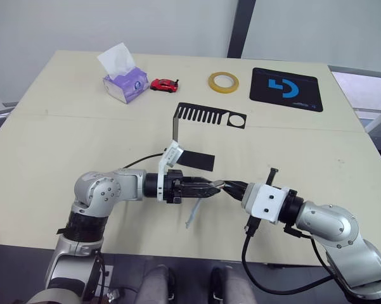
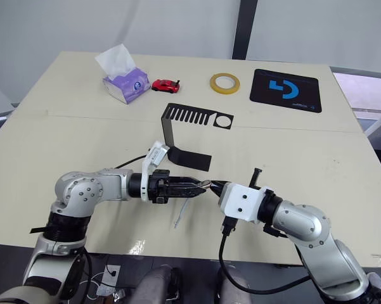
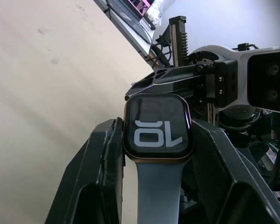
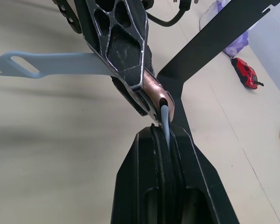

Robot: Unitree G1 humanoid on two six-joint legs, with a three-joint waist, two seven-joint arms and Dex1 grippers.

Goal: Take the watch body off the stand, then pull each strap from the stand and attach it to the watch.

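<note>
Head views: left gripper and right gripper meet just in front of the stand.

Left wrist view: left jaws clamp the watch body, rose-gold rim, dark screen, pale digits, blue-grey strap attached.

Right wrist view: right jaws pinch a second strap touching the case.

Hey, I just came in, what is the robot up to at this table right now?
It is assembling a watch above the near part of the table. The left hand is shut on the watch body, which already has one strap hanging from it. The right hand pinches the second strap and holds its end at the case's edge. The stand behind them holds no watch parts.
</note>
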